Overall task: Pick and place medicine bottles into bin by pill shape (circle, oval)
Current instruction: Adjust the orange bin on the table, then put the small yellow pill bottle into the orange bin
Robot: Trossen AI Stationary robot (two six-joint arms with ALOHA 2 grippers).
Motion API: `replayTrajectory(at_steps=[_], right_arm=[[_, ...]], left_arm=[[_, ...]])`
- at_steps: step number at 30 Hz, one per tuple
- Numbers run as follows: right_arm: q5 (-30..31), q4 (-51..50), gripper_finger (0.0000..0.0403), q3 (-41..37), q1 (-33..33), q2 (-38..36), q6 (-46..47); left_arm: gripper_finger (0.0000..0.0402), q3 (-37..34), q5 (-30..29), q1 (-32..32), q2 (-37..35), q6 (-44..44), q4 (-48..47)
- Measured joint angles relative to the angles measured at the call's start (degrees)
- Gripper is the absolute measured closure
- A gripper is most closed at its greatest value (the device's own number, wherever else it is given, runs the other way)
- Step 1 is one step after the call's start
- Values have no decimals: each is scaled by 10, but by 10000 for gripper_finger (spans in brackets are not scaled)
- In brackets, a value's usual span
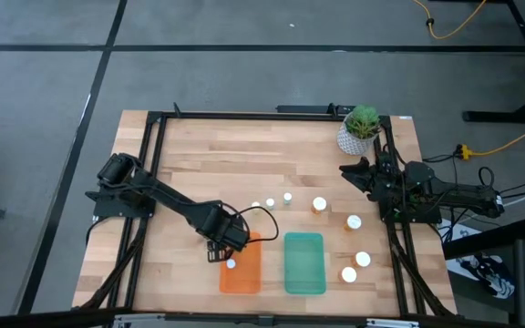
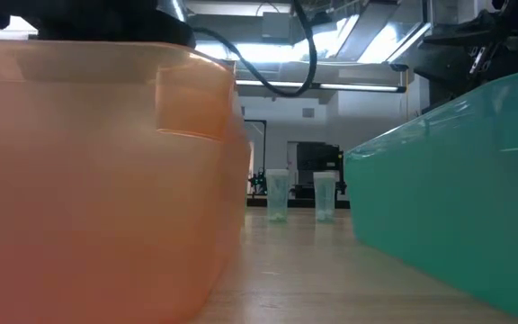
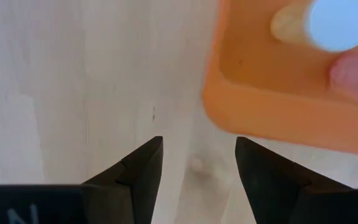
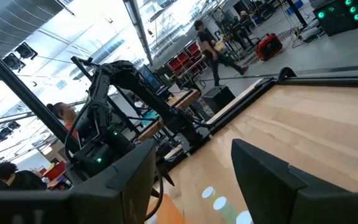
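Note:
My left gripper (image 1: 215,251) is open and empty. It hovers over the bare wood just outside the left wall of the orange tray (image 1: 242,275); in the left wrist view (image 3: 197,168) its fingers point down beside that tray (image 3: 260,106). Two tiny bottles sit inside the orange tray and also show in the left wrist view (image 3: 340,22). The teal tray (image 1: 304,264) lies to its right. Three tiny bottles (image 1: 270,202) and several larger amber bottles (image 1: 354,221) stand on the table. My right gripper (image 1: 352,169) waits open at the right edge (image 4: 191,168).
A white pot with a green plant (image 1: 361,130) stands at the far right corner, next to the right arm. A black frame (image 1: 153,164) runs round the tabletop. In the low view, two tiny bottles (image 2: 277,196) show between the tray walls. People move in the room beyond (image 4: 210,43).

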Motion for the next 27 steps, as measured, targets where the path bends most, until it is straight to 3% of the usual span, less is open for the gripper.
replayTrajectory(at_steps=[8,18,27], right_arm=[[0,-17,190,0,0,0,2],[0,-14,190,0,0,0,4],[0,-14,190,0,0,0,3]], left_arm=[[207,75,-44,49,-6,4,-125],[207,105,-41,121,-6,175,59],[207,104,-1,182,10,231,96]])
